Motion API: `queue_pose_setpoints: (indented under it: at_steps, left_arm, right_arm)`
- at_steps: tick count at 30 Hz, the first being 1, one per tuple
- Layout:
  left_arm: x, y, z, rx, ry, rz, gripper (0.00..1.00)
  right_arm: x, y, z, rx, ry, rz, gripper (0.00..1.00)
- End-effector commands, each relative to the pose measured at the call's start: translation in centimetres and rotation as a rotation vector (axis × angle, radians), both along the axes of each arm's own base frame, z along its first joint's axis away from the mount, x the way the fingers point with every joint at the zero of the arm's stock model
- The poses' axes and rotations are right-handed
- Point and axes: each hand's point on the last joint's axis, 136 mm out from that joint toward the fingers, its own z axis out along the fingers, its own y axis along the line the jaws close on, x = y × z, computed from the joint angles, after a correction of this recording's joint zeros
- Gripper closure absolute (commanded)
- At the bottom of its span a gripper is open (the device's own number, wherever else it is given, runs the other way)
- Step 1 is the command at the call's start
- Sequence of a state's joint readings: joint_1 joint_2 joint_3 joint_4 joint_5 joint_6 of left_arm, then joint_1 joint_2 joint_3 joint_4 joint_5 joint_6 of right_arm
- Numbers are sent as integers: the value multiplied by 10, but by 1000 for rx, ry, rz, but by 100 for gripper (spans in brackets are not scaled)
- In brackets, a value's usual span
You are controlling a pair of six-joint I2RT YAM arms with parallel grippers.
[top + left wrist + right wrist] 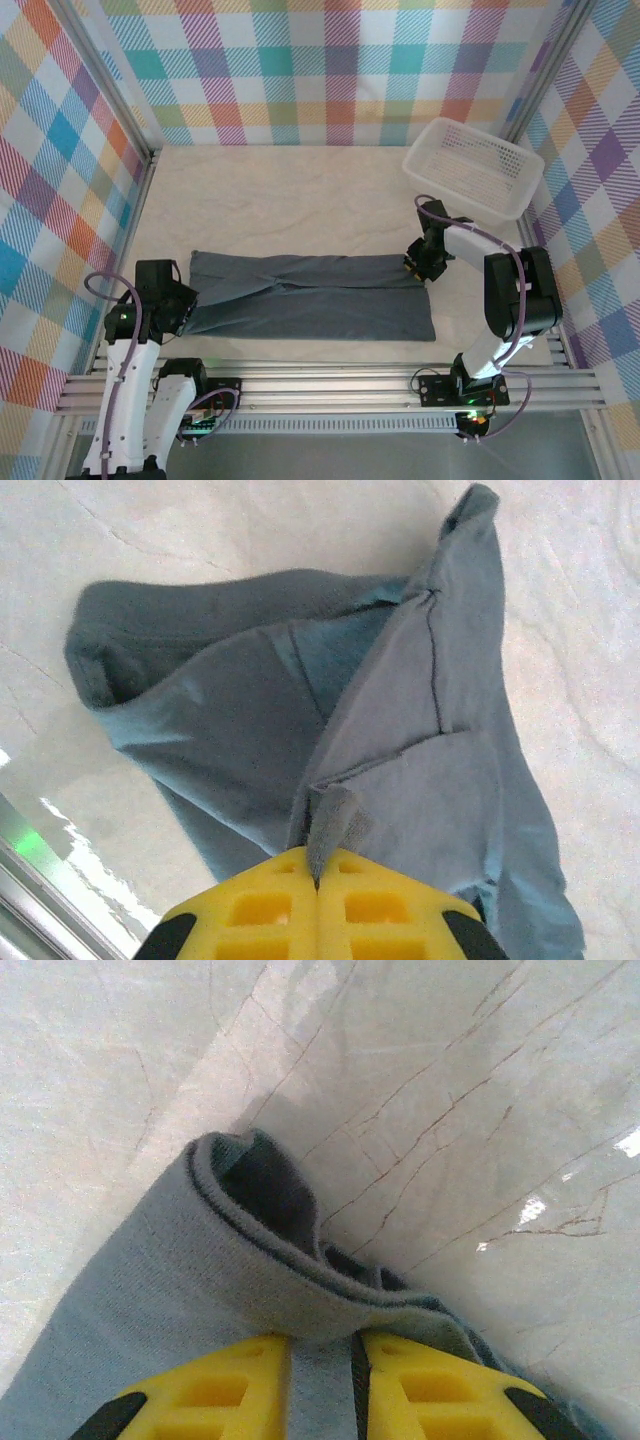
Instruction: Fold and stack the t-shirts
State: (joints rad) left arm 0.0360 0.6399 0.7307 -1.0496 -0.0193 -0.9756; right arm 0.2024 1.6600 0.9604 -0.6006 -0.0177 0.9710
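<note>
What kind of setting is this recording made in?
Most likely a lab test cell, not a home: plaid fabric walls on an aluminium frame enclose a cream-covered table, with one t-shirt and a white basket.

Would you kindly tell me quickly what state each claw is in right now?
Left claw: closed, pinching an edge of the dark charcoal-grey soft-fabric t-shirt.
Right claw: partly open at the same t-shirt's other end.

The t-shirt (310,297) stretches on the table (300,190) from the left gripper (185,308), at its left end, to the right gripper (414,265), at its far right corner. The basket (460,195) sits beyond the right gripper, apart from it.
</note>
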Motion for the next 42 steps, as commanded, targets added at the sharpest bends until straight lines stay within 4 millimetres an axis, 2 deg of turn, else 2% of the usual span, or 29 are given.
queue_pose_setpoints:
  at_steps: [1,10,15,20,29,33,35,36,38,39,40,42]
  left_arm:
    - [-13,-11,-7,-65,45,10,100]
    - [-13,-30,-10,-131,50,-32,100]
    - [-19,-26,-12,-31,98,-63,100]
    - [-18,-36,-30,1,140,-102,100]
    - [-13,-16,-44,182,206,-72,100]
    - [-5,-23,-56,181,236,-113,100]
    - [-4,-25,-58,177,241,-126,93]
    - [-2,-26,-57,176,238,-130,86]
    - [0,-25,-52,185,227,-135,68]
    - [2,-24,-46,197,217,-138,53]
    - [3,-22,-40,211,212,-141,45]
    - [9,-20,-26,229,183,-152,42]
  right_arm:
    - [2,-2,3,-19,4,15,76]
    - [3,-2,4,-19,2,17,76]
    - [3,-2,2,-18,5,14,76]
    - [4,-3,3,-23,7,16,76]
    - [3,-3,4,-24,6,18,76]
    - [4,-5,6,-32,-2,20,76]
    - [5,-6,12,-38,-25,26,75]
    - [6,-6,16,-41,-40,34,75]
    - [8,-8,30,-64,-81,51,74]
    - [8,-9,38,-82,-102,64,73]
    - [8,-10,45,-96,-119,76,71]
    - [5,-9,57,-113,-144,97,71]
